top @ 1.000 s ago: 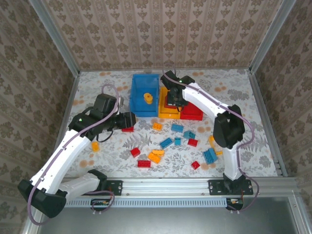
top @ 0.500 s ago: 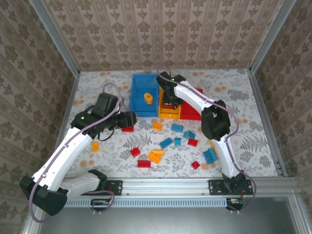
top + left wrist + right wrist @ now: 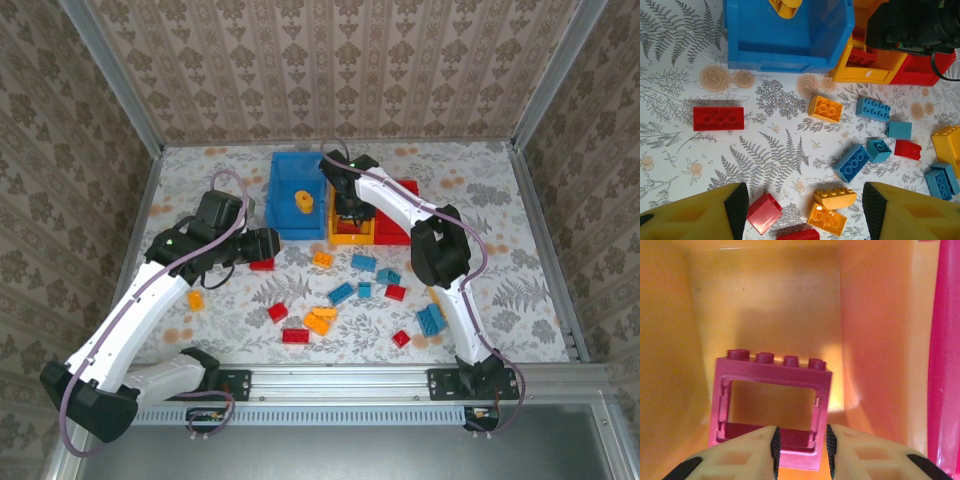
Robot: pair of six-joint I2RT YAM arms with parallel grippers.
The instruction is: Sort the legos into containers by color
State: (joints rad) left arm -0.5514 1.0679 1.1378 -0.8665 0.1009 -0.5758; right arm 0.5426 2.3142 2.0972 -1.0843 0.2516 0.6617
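Note:
My right gripper [image 3: 800,445] is down inside the yellow-orange container [image 3: 770,300], jaws a little open. A red open-frame lego [image 3: 772,367] stands just beyond its fingertips, with its lower right corner between the pads and a sliver of space at the right pad. From above, the right gripper [image 3: 347,212] sits over the yellow-orange container [image 3: 350,238], between the blue container [image 3: 280,200] and the red container [image 3: 398,237]. My left gripper [image 3: 805,210] hangs open above loose legos, holding nothing. A yellow round lego [image 3: 303,202] lies in the blue container.
Loose red, blue and orange legos are scattered over the patterned table front of centre [image 3: 345,295]. A red brick [image 3: 719,118] lies alone to the left, and an orange one [image 3: 195,299] near the left arm. Metal rails border the table.
The right arm went down into the yellow-orange container, then its jaws parted from the red frame. The left arm has stayed put.

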